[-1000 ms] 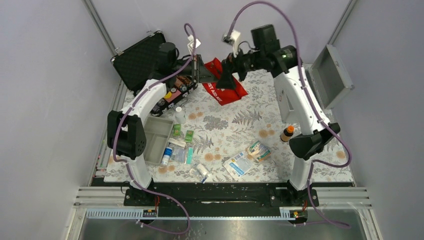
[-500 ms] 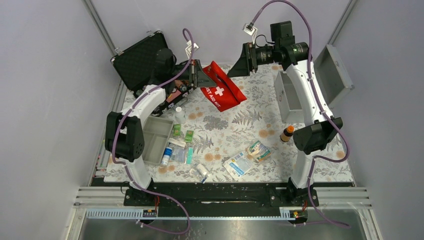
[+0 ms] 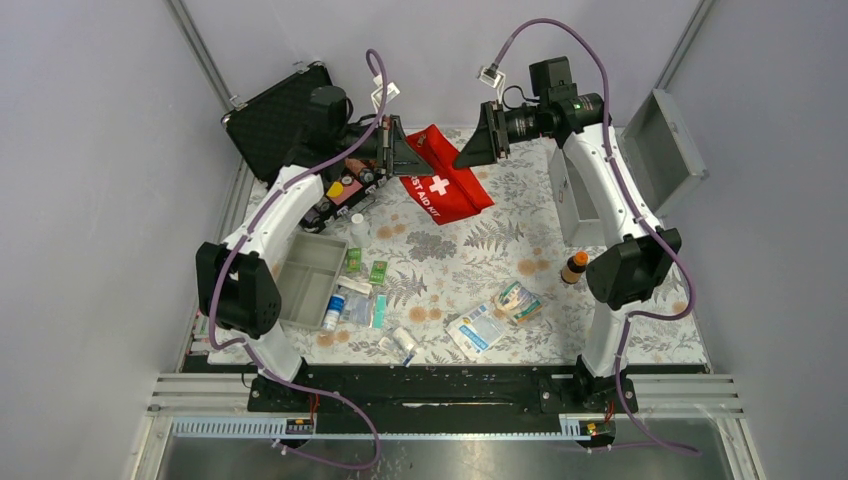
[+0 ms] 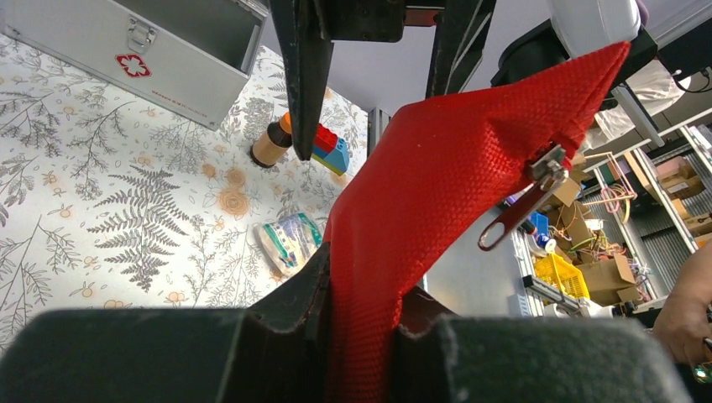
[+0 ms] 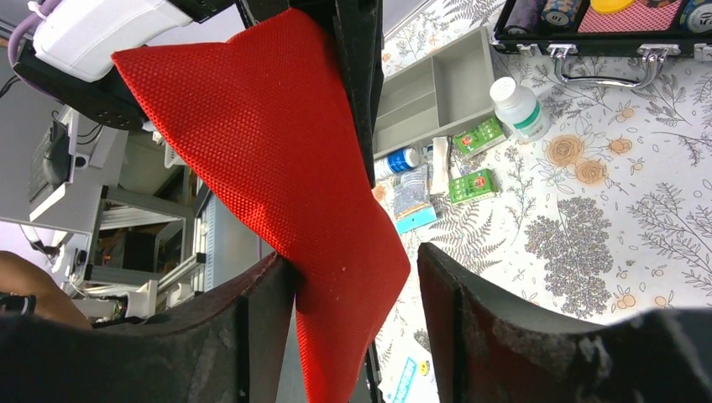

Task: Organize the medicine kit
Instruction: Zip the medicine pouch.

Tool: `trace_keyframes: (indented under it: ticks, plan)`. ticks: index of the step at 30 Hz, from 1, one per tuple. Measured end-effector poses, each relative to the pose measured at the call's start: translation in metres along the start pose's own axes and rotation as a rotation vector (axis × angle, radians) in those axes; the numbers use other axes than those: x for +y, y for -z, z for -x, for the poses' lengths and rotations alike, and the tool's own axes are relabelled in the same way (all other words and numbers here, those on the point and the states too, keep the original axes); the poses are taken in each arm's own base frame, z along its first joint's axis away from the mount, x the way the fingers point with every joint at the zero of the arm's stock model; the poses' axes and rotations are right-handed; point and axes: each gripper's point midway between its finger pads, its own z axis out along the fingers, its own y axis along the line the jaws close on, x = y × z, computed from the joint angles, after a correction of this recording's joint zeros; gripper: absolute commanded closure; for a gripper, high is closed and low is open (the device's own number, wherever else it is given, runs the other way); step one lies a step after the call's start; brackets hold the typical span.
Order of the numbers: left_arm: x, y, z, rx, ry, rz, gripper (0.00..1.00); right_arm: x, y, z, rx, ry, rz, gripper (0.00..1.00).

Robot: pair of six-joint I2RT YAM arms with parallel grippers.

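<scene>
A flowery cloth (image 3: 450,250) is covering the table, and plain grey walls are standing all around. The medicine kit (image 3: 572,195) is sitting on the cloth beside the right arm, with its lid (image 3: 660,150) hanging wide open. As far as the pictures show, nothing is lying inside it yet.

To the left of the kit, both arms are meeting up in the air over a red pouch (image 3: 445,185). The left gripper (image 3: 405,152) is pinching one edge of the pouch tight between its fingers. The right gripper (image 3: 470,150) is holding its fingers spread apart around another corner of the pouch and is not squeezing it.

The job is looking like it is only beginning. A brown bottle (image 3: 573,267) is standing just in front of the kit. Further out from the kit, soft packets (image 3: 480,328), small green boxes (image 3: 377,271), a white bottle (image 3: 359,229) and a grey tray (image 3: 310,270) are lying loose on the cloth. All of these, and the pouch too, are waiting to go into the kit.
</scene>
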Motion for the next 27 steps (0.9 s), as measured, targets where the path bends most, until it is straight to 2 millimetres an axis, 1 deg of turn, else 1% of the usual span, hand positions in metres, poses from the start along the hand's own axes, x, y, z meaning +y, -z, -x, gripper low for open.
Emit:
trace_keyframes:
  ticks: [3,5,7,9,11,14,15,16,18,19,20,22,24,26,27]
  plan:
    - [-0.002,-0.001,0.000,0.006,-0.005,0.001,1.00,0.003,0.000,0.000,0.000,0.013,0.012,0.30]
    - [-0.003,-0.001,0.002,0.008,-0.009,0.008,1.00,0.008,-0.001,0.000,0.002,0.016,0.036,0.29]
    - [-0.002,-0.001,0.001,0.009,-0.011,0.016,0.99,0.014,-0.003,-0.001,0.005,0.019,0.066,0.30]
    - [0.000,-0.001,0.000,0.011,-0.007,0.029,0.99,0.019,-0.005,-0.003,0.010,0.024,0.084,0.33]
    - [0.002,-0.001,-0.002,0.014,0.003,0.040,0.99,0.024,-0.009,-0.009,0.022,0.024,0.094,0.42]
    - [0.003,-0.001,-0.003,0.016,0.005,0.045,0.96,0.024,-0.017,-0.016,0.042,0.028,0.082,0.52]
    - [0.003,-0.001,-0.003,0.016,0.004,0.045,0.94,0.023,-0.019,-0.017,0.047,0.031,0.073,0.59]
    - [0.003,-0.001,-0.003,0.016,0.005,0.044,0.88,0.021,-0.021,-0.018,0.050,0.035,0.059,0.66]
    - [0.003,-0.001,-0.004,0.019,0.012,0.046,0.66,0.017,-0.023,-0.018,0.054,0.043,0.032,0.75]
    - [0.003,0.000,-0.005,0.020,0.015,0.048,0.57,0.016,-0.023,-0.018,0.055,0.047,0.024,0.79]
    - [0.003,0.000,-0.006,0.022,0.015,0.049,0.51,0.014,-0.023,-0.018,0.055,0.049,0.016,0.82]
    - [0.002,0.002,-0.004,0.028,0.003,0.060,0.43,0.012,-0.023,-0.019,0.058,0.044,0.001,0.87]
    - [-0.003,0.003,0.000,0.039,-0.035,0.071,0.38,0.012,-0.024,-0.019,0.060,0.053,-0.002,0.88]
    - [-0.013,0.006,0.006,0.061,-0.113,0.089,0.37,0.015,-0.024,-0.018,0.069,0.076,-0.003,0.89]
    - [-0.018,0.007,0.010,0.070,-0.163,0.098,0.39,0.017,-0.025,-0.018,0.076,0.097,-0.006,0.89]
